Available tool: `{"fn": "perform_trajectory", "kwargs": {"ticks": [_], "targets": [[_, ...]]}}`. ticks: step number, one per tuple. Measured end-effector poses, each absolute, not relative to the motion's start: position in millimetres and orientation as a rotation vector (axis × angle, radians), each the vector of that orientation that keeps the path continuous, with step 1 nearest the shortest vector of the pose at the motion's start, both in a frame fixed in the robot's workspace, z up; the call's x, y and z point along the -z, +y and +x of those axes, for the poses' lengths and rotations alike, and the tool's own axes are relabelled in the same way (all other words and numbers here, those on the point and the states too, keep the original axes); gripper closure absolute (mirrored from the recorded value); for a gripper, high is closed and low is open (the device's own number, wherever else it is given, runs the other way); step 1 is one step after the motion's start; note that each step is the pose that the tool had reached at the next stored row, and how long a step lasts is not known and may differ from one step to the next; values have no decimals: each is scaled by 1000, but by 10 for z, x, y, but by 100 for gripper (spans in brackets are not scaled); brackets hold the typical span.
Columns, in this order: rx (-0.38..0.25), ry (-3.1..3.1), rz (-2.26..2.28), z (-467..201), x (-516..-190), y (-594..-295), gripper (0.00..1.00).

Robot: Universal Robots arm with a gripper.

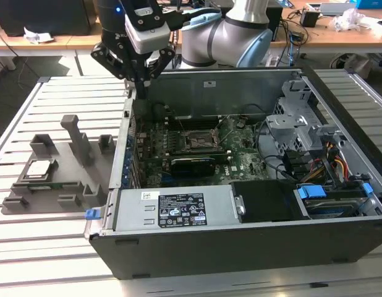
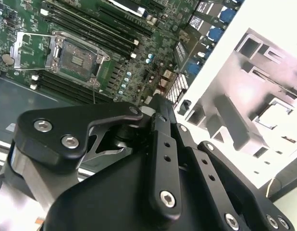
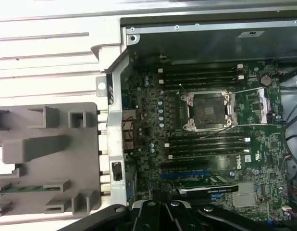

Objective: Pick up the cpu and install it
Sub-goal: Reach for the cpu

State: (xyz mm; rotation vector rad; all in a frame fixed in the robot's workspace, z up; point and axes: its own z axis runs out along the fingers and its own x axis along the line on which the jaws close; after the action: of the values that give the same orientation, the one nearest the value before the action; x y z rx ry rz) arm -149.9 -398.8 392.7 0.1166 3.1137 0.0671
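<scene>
in the exterior view the gripper (image 1: 140,83) hangs above the rear corner of the open computer case (image 1: 240,247). its black linkage tapers to a point, so the fingers look drawn together with nothing between them. the cpu (image 1: 39,168) lies flat in a recess of the grey plastic tray (image 1: 61,185), outside the case. it is well apart from the gripper, toward the exterior view's left and lower down. it is a thin square with a dull silver metal top, so it has no real long axis, and its edges run parallel with the tray's walls. the socket (image 1: 200,142), a dark frame on the green motherboard (image 1: 240,164), sits toward the exterior view's right of the gripper, which puts the gripper roughly between the two.

in the second wrist view the gripper (image 2: 155,103) is matte black with bright screw heads and points down near the case wall. the socket (image 2: 76,57) is bare, its metal plate swung aside. the tray (image 2: 235,120) is pale and blocky, with upright posts.

in the first wrist view the socket (image 3: 208,111) lies between rows of dark memory slots (image 3: 201,74). the tray (image 3: 43,144) rests just beside the case on the white slatted table (image 3: 43,53).
</scene>
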Motion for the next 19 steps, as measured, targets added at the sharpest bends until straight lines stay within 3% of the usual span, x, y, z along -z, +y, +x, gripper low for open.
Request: {"fn": "perform_trajectory", "kwargs": {"ticks": [19], "targets": [[-65,3114,116,-1881,-3900,-3984,89]]}}
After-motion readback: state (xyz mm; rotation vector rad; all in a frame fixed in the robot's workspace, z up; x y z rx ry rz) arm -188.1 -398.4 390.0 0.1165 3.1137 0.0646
